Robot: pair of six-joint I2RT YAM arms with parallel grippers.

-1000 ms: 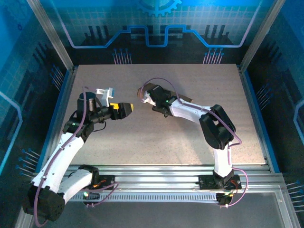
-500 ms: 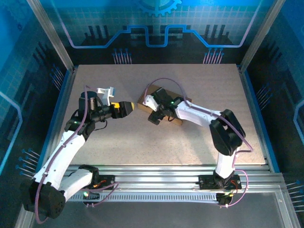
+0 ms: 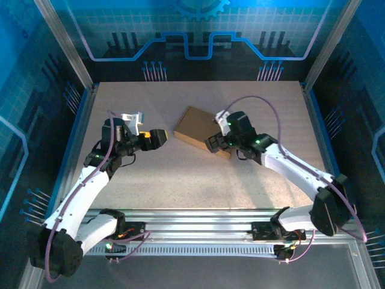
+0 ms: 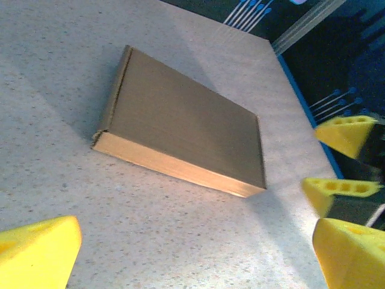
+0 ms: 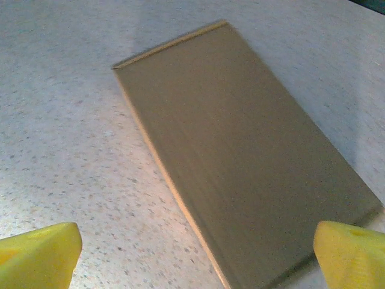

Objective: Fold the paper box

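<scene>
paper box (image 3: pixel 194 125) beside right tool (image 3: pixel 212 143)

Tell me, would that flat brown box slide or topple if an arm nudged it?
The paper box would probably slide rather than topple: it lies flat and low on the table. It looks like thin cardboard, closed, so likely light and fairly stiff. Its plain surface may be a bit slippery to pinch.

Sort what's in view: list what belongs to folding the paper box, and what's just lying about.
Belongs to the job:
- paper box, closed, flat on the table
- left pincer, open, beside the box
- right pincer, open, at the box's right end

Just there, no loose items among them:
- table
- blue wall panels
- metal rail at the near edge
</scene>
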